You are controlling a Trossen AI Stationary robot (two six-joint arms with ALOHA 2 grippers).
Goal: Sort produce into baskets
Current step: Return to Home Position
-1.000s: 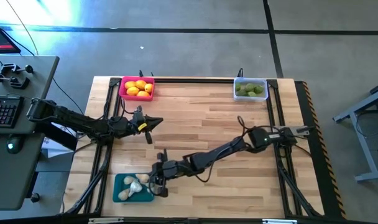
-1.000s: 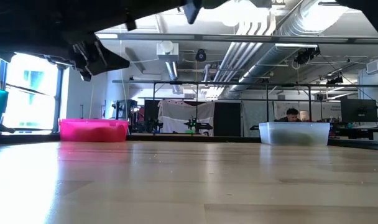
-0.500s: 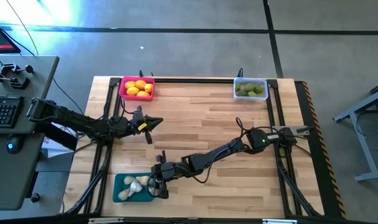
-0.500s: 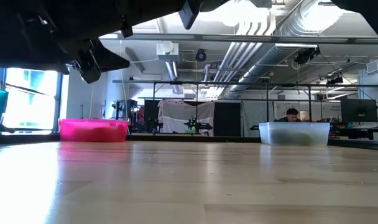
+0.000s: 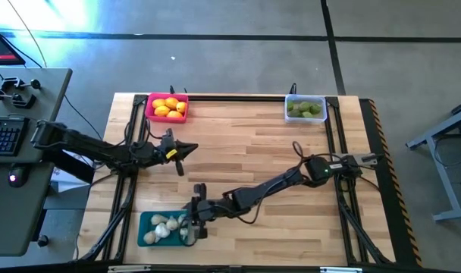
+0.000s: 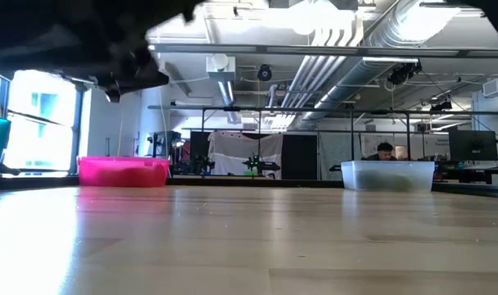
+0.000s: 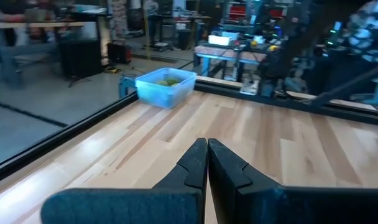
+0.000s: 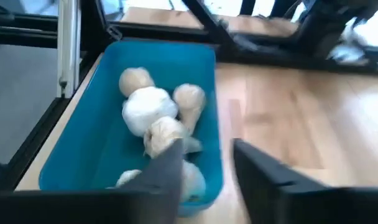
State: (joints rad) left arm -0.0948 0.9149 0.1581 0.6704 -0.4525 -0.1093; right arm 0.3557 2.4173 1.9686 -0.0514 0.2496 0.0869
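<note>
**Sorted produce sits in three baskets.** The right pincer [image 5: 192, 225] hangs over the corner of the wooden bench [image 5: 246, 144] at the lower left of the high view. Its two dark fingers [image 8: 167, 171] are a little way apart, with nothing between them. The right wrist view shows one finger over the inside of the teal basket [image 8: 83, 143] and the other over bare wood. The pincer thus straddles the basket's wall on the side toward the bench's middle. Whether it touches the plastic cannot be told.

Several white garlic bulbs [image 8: 150, 112] lie heaped in the teal basket, some of them toward the end below the pincer.

The left pincer [image 7: 207, 146] waits above the left half of the bench, between the teal basket and the pink one. Its fingers are pressed together along their whole length and grip nothing.

The pink basket [image 6: 122, 172] stands at the far left corner and holds the yellow-orange lemons [image 5: 168, 108]. The clear basket [image 6: 388, 176] stands at the far right corner, well apart from the pink one, and holds the green limes [image 5: 305, 109]. The planks between the baskets carry only the black frame rails [image 5: 333, 136] that run just inside the bench's edges. Yellow-and-black striped tape [image 5: 373, 114] marks the right side.

In the low view a person [image 6: 386, 151] sits in the workshop behind the clear basket, among desks and monitors.
</note>
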